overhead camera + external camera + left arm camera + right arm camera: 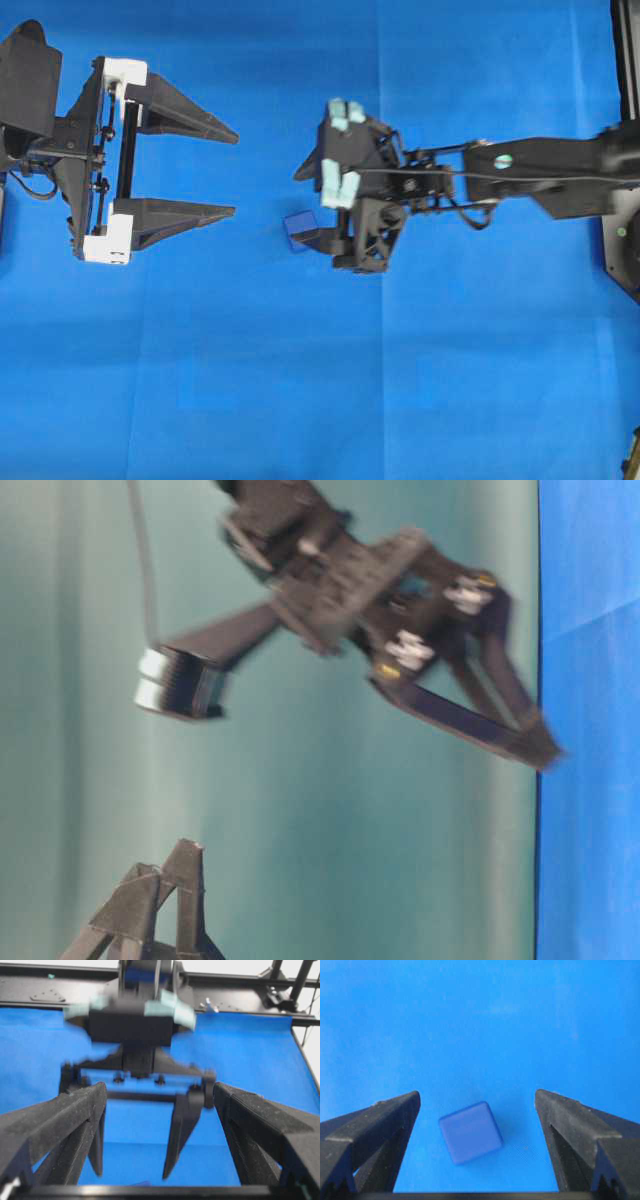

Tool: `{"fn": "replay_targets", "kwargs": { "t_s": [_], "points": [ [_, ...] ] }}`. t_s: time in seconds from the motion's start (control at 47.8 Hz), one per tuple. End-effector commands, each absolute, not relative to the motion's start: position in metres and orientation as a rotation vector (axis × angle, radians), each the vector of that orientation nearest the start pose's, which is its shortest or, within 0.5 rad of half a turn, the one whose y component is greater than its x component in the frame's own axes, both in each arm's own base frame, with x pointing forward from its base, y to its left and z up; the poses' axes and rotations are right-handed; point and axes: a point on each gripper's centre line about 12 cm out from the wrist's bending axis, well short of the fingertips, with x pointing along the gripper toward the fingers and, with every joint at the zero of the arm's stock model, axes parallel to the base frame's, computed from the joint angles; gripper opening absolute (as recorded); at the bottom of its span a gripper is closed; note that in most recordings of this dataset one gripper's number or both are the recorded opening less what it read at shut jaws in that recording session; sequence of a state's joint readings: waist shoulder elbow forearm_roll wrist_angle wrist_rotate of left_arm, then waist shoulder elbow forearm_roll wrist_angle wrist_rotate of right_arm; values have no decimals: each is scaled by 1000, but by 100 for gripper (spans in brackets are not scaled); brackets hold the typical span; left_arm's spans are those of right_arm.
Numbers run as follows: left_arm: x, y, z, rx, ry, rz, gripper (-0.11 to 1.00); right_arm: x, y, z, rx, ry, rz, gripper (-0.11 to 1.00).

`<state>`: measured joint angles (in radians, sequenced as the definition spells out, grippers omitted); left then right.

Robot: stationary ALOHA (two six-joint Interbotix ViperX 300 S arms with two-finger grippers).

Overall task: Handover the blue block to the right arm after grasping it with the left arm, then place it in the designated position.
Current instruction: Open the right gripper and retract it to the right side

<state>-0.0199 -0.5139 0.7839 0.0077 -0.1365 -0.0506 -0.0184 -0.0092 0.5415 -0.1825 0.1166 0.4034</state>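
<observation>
Light: falling evenly and brightly, shadows staying faint.
Table-level view: right arm point(380, 590) smearing with motion blur.
Left wrist view: blurring too.

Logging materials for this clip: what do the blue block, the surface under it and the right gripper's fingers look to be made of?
Blue block: probably moulded plastic or rubber; matte, uniform colour, rounded edges. Blue cloth: thin woven or non-woven fabric; faint weave and fold creases show. Right gripper fingers: black, likely printed plastic with a gritty, speckled matte face; exact material unclear.
</observation>
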Motion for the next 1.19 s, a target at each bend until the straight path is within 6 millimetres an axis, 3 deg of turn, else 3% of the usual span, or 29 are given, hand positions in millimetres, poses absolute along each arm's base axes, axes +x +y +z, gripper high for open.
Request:
{"fn": "replay_targets", "kwargs": {
  "t_s": [0.0, 0.272, 0.669, 1.171],
  "points": [
    [311, -7, 335, -42, 96, -22, 91, 399, -10, 239, 199, 582, -106, 86],
    [311, -7, 335, -42, 97, -22, 91, 361, -12, 288, 173, 510, -113, 85],
    [311, -7, 335, -44, 96, -22, 91, 312, -12, 317, 170, 426, -112, 86],
    [310, -7, 334, -43, 97, -22, 91, 310, -10, 327, 148, 338, -85, 85]
  ]
}}
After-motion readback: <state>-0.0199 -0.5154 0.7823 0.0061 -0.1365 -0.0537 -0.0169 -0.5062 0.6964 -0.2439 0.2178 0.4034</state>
